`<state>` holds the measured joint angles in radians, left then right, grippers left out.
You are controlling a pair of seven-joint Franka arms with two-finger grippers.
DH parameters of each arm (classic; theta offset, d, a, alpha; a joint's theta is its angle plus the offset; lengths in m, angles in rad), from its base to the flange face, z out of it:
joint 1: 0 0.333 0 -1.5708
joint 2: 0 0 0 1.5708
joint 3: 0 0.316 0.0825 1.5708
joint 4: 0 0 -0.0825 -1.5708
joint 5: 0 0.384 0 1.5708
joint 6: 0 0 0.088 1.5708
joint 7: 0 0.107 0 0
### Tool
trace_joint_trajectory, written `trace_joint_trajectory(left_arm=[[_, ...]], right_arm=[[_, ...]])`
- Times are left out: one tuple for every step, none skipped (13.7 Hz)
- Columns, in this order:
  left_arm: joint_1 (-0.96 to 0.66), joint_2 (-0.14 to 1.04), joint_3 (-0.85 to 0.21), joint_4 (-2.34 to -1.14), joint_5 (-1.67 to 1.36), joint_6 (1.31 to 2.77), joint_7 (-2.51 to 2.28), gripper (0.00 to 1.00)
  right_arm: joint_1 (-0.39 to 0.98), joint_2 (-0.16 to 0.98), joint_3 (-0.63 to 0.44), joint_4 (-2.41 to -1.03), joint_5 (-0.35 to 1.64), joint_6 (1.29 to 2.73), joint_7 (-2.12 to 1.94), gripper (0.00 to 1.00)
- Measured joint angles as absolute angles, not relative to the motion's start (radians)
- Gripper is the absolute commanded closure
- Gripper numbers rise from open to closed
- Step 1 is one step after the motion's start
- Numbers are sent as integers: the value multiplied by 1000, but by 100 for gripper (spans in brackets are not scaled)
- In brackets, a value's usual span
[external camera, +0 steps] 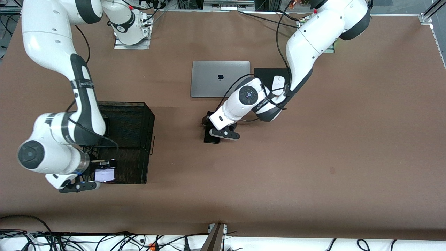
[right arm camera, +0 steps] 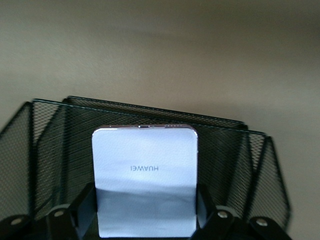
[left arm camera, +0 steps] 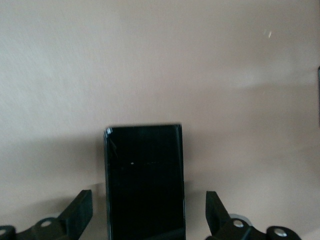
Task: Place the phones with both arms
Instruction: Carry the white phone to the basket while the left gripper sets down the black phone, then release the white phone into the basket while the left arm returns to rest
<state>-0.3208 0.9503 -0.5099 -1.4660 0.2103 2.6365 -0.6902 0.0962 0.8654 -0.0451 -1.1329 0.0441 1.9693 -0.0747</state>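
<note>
A black phone [left arm camera: 145, 180] lies flat on the brown table near its middle, and the front view shows its end [external camera: 211, 139] under the left arm's hand. My left gripper [left arm camera: 149, 212] [external camera: 210, 130] straddles it, open, with a gap between each finger [left arm camera: 81, 210] and the phone's sides. A pale lavender-white phone [right arm camera: 145, 165] [external camera: 108, 175] is clamped by its two edges in my right gripper [right arm camera: 146, 205] [external camera: 102, 175]. It hangs over the end of the black mesh basket [external camera: 132, 139] [right arm camera: 50, 135] nearer to the front camera.
A closed grey laptop [external camera: 220, 79] lies farther from the front camera than the black phone. Beside it, toward the left arm's end, a white mouse [external camera: 278, 83] sits on a black pad [external camera: 266, 74]. Cables run along the table's front edge.
</note>
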Motion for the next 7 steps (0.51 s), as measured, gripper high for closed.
trace_joint_trajectory(left_arm=[[-311, 938, -508, -1457, 210, 2617, -687, 0], [-297, 919, -508, -1447, 211, 2556, -680, 0], [-280, 892, -507, -1437, 212, 2469, -672, 0], [-262, 858, -507, -1429, 213, 2378, -655, 0], [-240, 819, -508, -1425, 214, 2290, -630, 0], [-216, 776, -507, -1422, 214, 2204, -598, 0], [-191, 733, -506, -1420, 214, 2126, -567, 0]], right_arm=[[96, 869, -45, -1149, 45, 1977, -72, 73], [96, 871, -45, -1162, 45, 1979, -64, 57], [96, 871, -45, -1172, 46, 1979, -56, 23], [96, 872, -45, -1179, 51, 1980, -52, 0], [96, 873, -45, -1184, 60, 1980, -51, 0], [96, 873, -46, -1185, 68, 1982, -51, 0], [96, 872, -46, -1184, 72, 1985, -51, 0]])
